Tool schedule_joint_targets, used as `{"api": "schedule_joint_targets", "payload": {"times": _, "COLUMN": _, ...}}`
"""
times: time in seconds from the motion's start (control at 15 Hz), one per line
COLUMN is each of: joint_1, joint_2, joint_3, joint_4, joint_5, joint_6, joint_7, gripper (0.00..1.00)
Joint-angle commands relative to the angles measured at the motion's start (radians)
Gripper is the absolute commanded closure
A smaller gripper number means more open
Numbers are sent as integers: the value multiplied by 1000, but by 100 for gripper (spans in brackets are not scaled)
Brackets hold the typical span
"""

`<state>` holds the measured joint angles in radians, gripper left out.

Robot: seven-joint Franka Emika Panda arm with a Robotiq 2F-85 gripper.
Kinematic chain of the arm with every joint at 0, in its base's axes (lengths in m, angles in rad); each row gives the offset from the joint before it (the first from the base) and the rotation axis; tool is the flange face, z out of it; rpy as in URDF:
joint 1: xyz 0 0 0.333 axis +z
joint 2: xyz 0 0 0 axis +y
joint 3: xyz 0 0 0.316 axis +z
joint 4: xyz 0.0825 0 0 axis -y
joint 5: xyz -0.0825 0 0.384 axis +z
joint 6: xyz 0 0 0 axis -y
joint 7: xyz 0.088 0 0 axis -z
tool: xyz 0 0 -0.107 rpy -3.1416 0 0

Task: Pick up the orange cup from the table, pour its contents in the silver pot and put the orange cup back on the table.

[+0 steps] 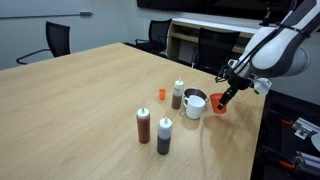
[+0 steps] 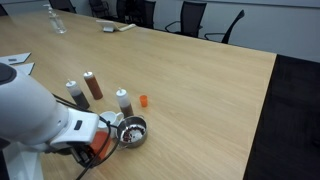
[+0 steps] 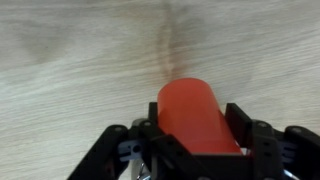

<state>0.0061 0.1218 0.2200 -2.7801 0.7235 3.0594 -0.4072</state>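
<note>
Orange cup (image 3: 195, 112): held tight between the closed-in fingers of the gripper (image 3: 192, 128), lifted clear of the table (image 3: 70, 50), grasp done, pour probably done too, set-down under way; just beside the gripper, silver pot (image 1: 195, 103), plain in both exterior views, missing from the wrist view.

White, rounded, glossy arm (image 1: 283, 45), dark bands at joints; black angular hand (image 1: 229, 95).
</note>
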Motion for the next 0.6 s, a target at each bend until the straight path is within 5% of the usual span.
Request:
{"api": "schedule_joint_targets", "payload": {"times": 0.0, "joint_1": -23, "joint_2": 49, "joint_3": 64, "joint_4": 27, "joint_5": 122, "joint_6": 52, "joint_7": -63, "gripper": 57}}
{"api": "schedule_joint_targets", "payload": {"times": 0.33, "joint_1": -28, "joint_2": 138, "joint_3": 87, "joint_4": 50, "joint_5": 133, "joint_6": 97, "joint_7": -65, "gripper": 57}}
{"api": "schedule_joint_targets", "payload": {"times": 0.4, "joint_1": -24, "joint_2": 152, "joint_3": 82, "joint_4": 53, "joint_5": 125, "joint_6": 109, "joint_7": -56, "gripper": 8}}
{"api": "schedule_joint_targets", "payload": {"times": 0.53, "joint_1": -13, "joint_2": 147, "joint_3": 68, "joint_4": 51, "joint_5": 95, "joint_6": 103, "joint_7": -59, "gripper": 2}}
